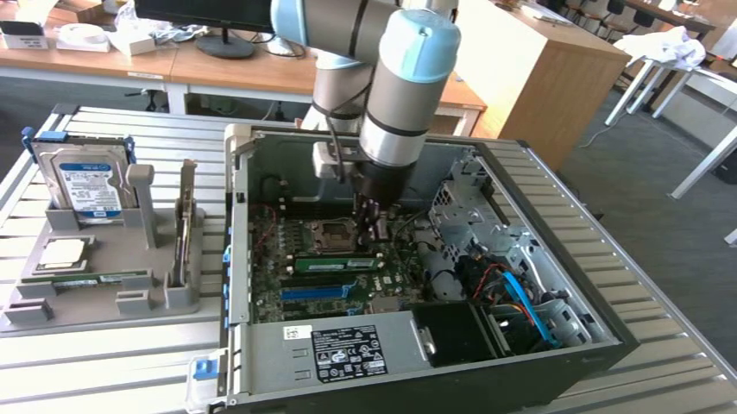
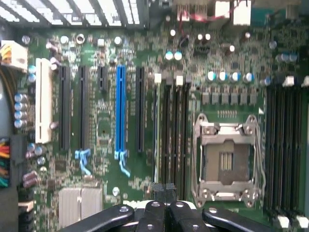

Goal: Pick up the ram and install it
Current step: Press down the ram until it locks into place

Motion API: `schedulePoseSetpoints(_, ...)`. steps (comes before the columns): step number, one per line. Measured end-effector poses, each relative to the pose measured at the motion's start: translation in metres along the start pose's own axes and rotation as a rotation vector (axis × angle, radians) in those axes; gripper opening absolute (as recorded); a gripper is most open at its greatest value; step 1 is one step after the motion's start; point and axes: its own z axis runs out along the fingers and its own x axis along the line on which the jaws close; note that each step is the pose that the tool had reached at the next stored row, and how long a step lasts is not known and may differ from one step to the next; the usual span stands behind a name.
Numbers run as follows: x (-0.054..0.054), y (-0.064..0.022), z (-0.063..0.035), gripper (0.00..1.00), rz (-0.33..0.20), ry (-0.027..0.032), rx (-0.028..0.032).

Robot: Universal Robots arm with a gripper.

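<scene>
Arm reaching into an open computer case, a green ram stick seated on the motherboard.

Nearest in the exterior view, the open case (image 1: 553, 362) holds a labelled power supply (image 1: 345, 349), a motherboard (image 1: 334, 259) and drive cables. The ram (image 1: 335, 264) lies in a motherboard slot, its long axis running across, from the exterior view's left to right, just beside the empty processor socket (image 1: 334, 231). The gripper (image 1: 372, 226) hangs just above the ram, fingers shut with nothing between them. To the exterior view's left, a grey holder tray (image 1: 103, 293) carries an upright hard drive (image 1: 83, 185), a square processor chip (image 1: 64, 252) and another upright card (image 1: 185, 226). The wrist view shows the shut fingertips (image 2: 164, 191) over the memory slots (image 2: 171, 130).
</scene>
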Motion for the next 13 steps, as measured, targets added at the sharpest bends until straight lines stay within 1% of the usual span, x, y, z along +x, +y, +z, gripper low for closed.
schedulePoseSetpoints(6, 0.0, 0.0158, -0.0001, 0.1, 0.0, 0.0, 0.0043)
schedulePoseSetpoints(13, 0.0, 0.0324, -0.0002, 0.1, 0.0, -0.0001, 0.0086)
